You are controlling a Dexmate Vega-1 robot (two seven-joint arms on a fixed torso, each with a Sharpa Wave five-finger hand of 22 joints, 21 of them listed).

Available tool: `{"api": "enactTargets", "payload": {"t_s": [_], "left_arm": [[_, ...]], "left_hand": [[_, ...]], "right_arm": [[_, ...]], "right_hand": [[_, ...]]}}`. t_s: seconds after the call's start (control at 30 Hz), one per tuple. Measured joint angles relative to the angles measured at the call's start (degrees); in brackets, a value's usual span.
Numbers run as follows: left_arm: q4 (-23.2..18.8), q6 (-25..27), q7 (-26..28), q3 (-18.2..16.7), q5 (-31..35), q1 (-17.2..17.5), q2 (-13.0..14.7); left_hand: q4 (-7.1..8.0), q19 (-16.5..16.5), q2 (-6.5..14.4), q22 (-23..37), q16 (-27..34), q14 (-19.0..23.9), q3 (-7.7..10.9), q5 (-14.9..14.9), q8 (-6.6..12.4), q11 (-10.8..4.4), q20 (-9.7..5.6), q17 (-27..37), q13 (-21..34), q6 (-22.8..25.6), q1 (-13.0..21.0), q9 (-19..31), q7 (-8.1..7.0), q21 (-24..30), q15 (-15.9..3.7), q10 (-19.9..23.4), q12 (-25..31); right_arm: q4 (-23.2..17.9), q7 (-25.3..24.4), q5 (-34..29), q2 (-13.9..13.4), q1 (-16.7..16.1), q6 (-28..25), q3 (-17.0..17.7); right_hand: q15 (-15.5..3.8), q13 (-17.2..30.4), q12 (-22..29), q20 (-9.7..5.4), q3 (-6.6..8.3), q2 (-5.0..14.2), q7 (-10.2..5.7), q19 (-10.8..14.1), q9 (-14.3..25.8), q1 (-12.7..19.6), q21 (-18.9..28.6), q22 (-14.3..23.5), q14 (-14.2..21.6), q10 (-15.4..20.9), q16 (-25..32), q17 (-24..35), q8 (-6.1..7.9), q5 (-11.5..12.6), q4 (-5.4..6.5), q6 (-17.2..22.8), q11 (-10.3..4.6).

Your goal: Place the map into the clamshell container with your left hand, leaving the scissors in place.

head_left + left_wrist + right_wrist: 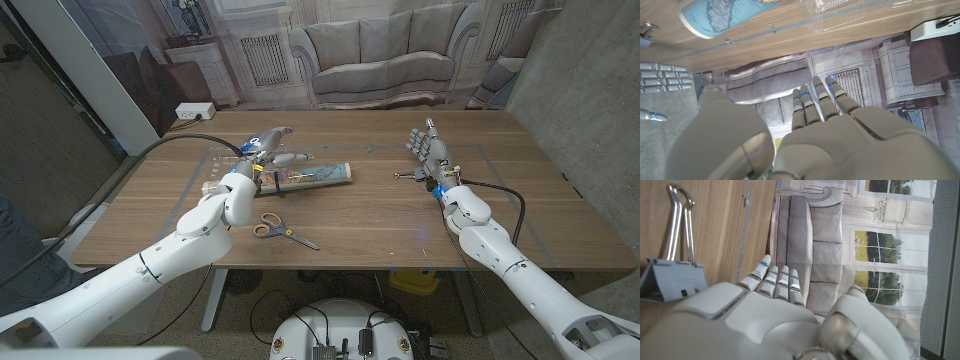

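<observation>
The rolled paper map [318, 175], a printed blue-and-tan tube, lies on the wood-grain bench [380, 225] toward its far left, one end just beside the clear, glossy plastic clamshell container [226, 168]. The left hand [268, 148] hovers over that end with straight fingers spread, holding nothing. Orange-handled steel scissors [283, 232] lie nearer the front edge; the right hand [428, 150] stands empty, fingers extended, beside a binder clip [671, 265].

Your left hand [268, 145] hides the map's [318, 174] near end; the clear clamshell container [222, 172] is too faint to tell open or closed.
</observation>
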Motion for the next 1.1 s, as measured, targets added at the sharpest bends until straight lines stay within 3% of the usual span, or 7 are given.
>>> {"api": "enactTargets", "payload": {"t_s": [0.7, 1.1], "left_arm": [[0.45, 2.09, -5.1, 2.73, 4.83, -2.35, -0.23], [0.89, 4.5, -9.08, 4.85, 8.34, -4.17, -0.81]], "left_hand": [[-0.61, 0.31, -0.8, 0.0, -0.89, 0.0, -0.61, 0.45, -0.9, -0.64, -0.32, 0.0, 0.0, 0.43, 0.83, 0.0, -0.4, -0.63, 0.0, 0.14, -0.86], [-2.45, -1.14, -3.2, -0.02, -2.13, -2.83, -2.41, 0.45, -2.89, -1.21, -0.1, -0.17, 0.24, -4.25, 4.46, 0.3, -0.92, -1.82, 0.11, -3.32, -2.67]], "right_arm": [[-1.02, -1.13, 0.03, 0.17, -0.39, -0.44, 0.19], [0.05, -0.75, 0.64, 0.81, 0.06, 0.03, 0.4]], "right_hand": [[0.0, 0.0, 0.0, 0.0, 0.03, 0.23, 0.0, 0.0, 0.0, 0.23, -0.49, 0.0, -0.01, 0.21, 0.0, 0.0, 0.0, 0.0, -0.35, 0.0, 0.21], [0.0, 0.0, 0.0, 0.0, 0.03, 0.23, 0.0, -0.01, 0.0, 0.23, -0.83, -0.01, -0.01, 0.21, 0.0, 0.0, 0.0, 0.0, -0.34, 0.0, 0.21]]}}
